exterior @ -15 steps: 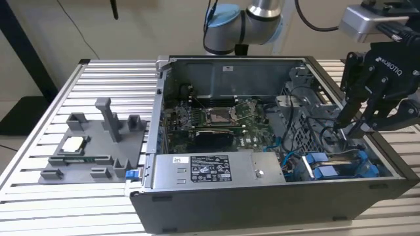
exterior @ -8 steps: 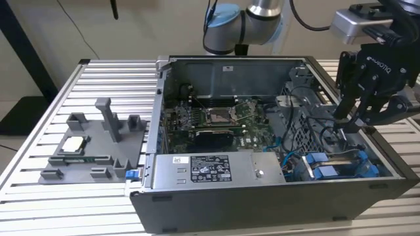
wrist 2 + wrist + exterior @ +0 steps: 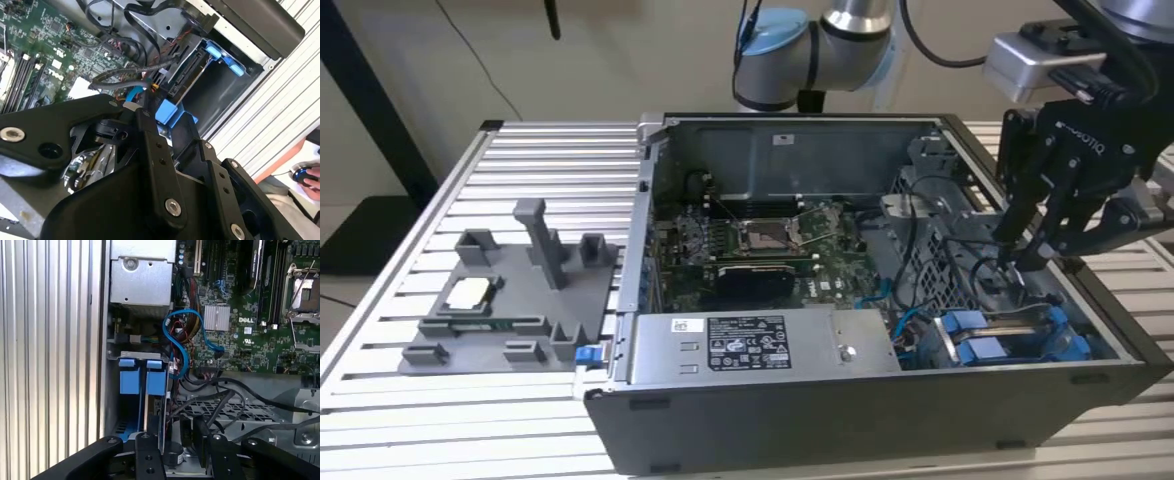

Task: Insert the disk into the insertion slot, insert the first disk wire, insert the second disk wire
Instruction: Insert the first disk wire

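Observation:
The open computer case (image 3: pixel 881 125) lies on a slatted table. In its corner at the exterior view's right, the disk (image 3: pixel 983 352) sits in the insertion slot (image 3: pixel 225 95), with the blue carrier tabs (image 3: pixel 129 382) at the slot's mouth. Its connector edge (image 3: pixel 187 75) faces the motherboard side. A black wire (image 3: pixel 125 75) ends in a plug just short of that edge. A light blue wire (image 3: pixel 175 347) loops nearby. My gripper (image 3: pixel 1023 258) hangs above the open case, beside the disk's connector end (image 3: pixel 165 117) (image 3: pixel 175 440).
A silver labelled power-supply box (image 3: pixel 761 345) stands at the case's front. The motherboard (image 3: pixel 774 245) fills the middle. A grey fixture tray (image 3: pixel 507 290) lies on the table at the exterior view's left. A person's hand (image 3: pixel 307 177) rests on a mouse beyond the table.

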{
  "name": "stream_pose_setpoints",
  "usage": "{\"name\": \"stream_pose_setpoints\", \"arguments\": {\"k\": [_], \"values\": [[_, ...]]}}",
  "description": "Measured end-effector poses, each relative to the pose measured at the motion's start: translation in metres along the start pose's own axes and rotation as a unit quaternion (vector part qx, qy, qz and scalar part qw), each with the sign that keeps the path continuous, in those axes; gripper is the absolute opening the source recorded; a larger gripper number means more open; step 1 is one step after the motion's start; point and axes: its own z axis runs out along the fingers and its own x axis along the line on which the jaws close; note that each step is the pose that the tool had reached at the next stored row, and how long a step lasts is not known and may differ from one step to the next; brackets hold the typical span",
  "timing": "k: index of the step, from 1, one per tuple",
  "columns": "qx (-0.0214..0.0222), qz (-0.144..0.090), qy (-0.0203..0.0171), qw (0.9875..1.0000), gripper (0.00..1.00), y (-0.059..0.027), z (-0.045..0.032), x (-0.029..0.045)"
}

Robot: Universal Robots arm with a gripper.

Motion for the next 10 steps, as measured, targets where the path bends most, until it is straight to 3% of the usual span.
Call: {"name": "stream_pose_setpoints", "arguments": {"k": [10], "values": [[0.0001,0.0,-0.0006,1.0,0.41,-0.0001,0.001,0.0]]}}
